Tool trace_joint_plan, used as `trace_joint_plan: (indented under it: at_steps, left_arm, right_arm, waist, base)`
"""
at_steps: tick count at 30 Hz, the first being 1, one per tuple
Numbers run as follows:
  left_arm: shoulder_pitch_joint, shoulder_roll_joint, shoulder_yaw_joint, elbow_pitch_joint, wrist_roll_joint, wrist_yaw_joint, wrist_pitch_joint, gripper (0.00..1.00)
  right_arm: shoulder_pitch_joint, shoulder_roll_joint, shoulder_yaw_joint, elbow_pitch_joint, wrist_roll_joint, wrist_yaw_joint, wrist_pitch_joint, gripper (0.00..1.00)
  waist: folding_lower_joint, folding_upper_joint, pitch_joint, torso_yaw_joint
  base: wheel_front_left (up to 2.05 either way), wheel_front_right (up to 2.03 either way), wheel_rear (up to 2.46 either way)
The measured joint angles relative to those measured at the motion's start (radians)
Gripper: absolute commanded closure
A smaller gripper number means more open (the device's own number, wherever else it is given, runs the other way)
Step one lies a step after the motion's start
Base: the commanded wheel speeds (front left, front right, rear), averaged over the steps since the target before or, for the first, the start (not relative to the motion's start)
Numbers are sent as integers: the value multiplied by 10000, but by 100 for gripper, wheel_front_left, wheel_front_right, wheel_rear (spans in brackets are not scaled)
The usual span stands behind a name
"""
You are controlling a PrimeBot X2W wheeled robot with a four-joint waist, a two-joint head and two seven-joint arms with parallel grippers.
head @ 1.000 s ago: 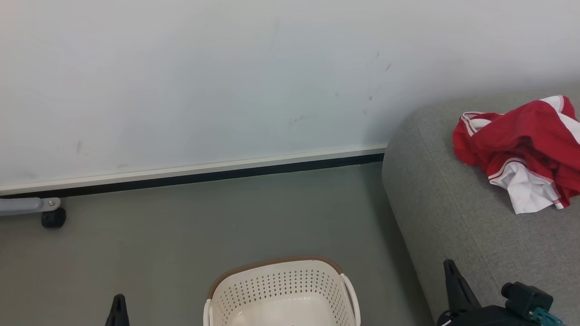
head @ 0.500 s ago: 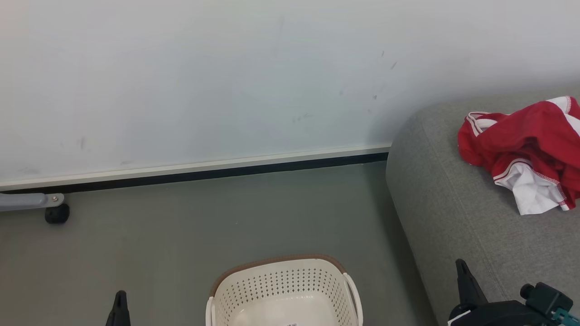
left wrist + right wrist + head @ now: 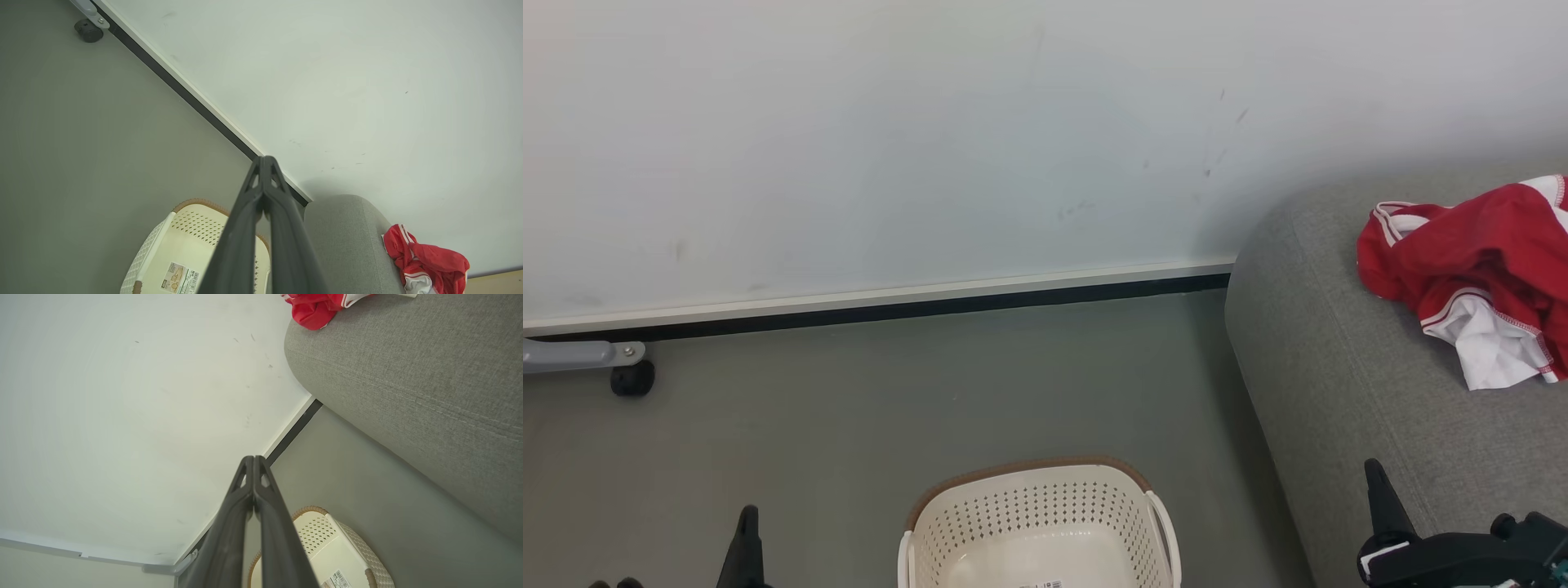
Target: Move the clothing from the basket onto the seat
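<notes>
Right tool (image 3: 253,459) hangs well apart from clothing (image 3: 314,310) on seat (image 3: 408,375).

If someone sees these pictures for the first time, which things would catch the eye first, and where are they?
The bright red clothing stands out most, lying crumpled on top of the grey seat at the right of the head view. Next comes the cream basket, standing on the floor at the bottom centre of that view, with no clothing visible inside it.
</notes>
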Motion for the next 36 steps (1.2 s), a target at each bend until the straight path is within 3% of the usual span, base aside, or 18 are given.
trace_joint_plan:
  at_steps: [36]
  left_arm:
    - [-1242, -244, 476, 928, -4930, -963, 1269, 100]
  right_arm:
    - [-227, 470, -1987, 272, 4736, 934, 1317, 100]
  waist:
    - [-1, 0, 138, 297]
  base:
    - [0, 0, 0]
